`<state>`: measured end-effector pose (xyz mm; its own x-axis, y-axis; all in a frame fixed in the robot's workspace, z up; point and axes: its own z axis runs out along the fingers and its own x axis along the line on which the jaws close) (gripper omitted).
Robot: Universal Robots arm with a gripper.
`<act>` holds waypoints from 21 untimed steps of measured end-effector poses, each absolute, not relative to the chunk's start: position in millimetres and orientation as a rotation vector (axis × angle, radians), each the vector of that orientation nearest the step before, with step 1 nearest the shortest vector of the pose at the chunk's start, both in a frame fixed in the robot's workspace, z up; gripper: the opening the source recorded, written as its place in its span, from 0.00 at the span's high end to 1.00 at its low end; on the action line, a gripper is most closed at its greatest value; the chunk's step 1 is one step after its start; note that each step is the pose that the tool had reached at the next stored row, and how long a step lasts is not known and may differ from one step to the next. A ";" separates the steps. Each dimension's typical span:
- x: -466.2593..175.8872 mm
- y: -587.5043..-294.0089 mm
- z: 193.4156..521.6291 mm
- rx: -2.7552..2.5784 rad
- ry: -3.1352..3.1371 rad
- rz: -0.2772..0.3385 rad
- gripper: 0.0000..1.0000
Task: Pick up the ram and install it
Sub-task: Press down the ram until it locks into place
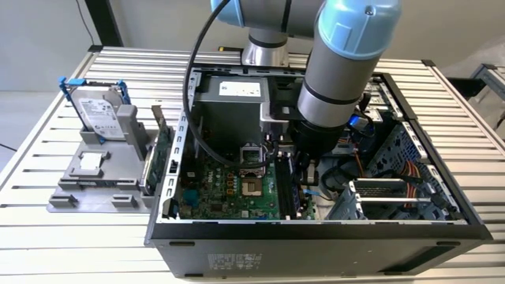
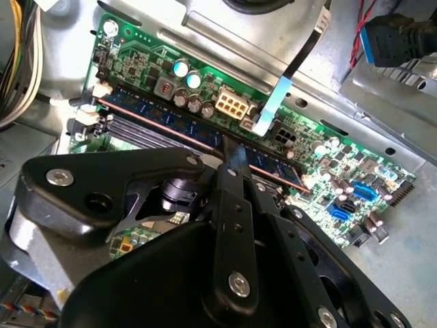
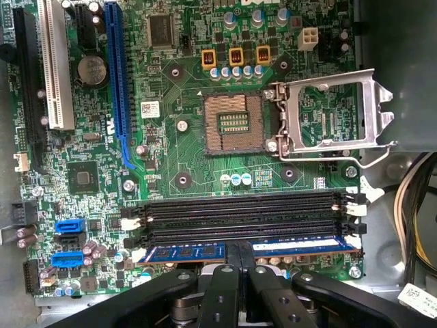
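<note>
the arm [image 1: 339,77] reaches steeply down from above into the open computer case [image 1: 316,228], which lies on its side on the slatted table [image 1: 47,236]; its wrist is sunk among the cables just beside the motherboard [image 1: 229,183].

in both wrist views the claw [image 3: 239,256] sits right over the ram [image 3: 184,253], its black fingers [image 3: 220,287] drawn close together and pinching the stick at about its middle. the ram lies along the outermost of the black memory slots [image 3: 239,212], at the board's edge, with the white latches [image 3: 133,223] at the slot ends; whether it is pressed fully home cannot be told. in the second wrist view the ram [image 2: 171,119] runs on past the fingertips.

the cpu socket [image 3: 235,123] stands open near the slots.
</note>
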<state>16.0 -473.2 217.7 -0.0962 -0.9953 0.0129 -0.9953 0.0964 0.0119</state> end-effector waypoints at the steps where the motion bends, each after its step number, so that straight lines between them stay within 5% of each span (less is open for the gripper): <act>1: 16.0 -473.3 217.9 2.100 -2.313 -0.001 1.00; 21: 16.0 -473.2 275.8 2.100 -2.312 -0.004 1.00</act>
<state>16.0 -473.2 275.8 -0.0962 -0.9953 0.0116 -0.9952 0.0964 0.0144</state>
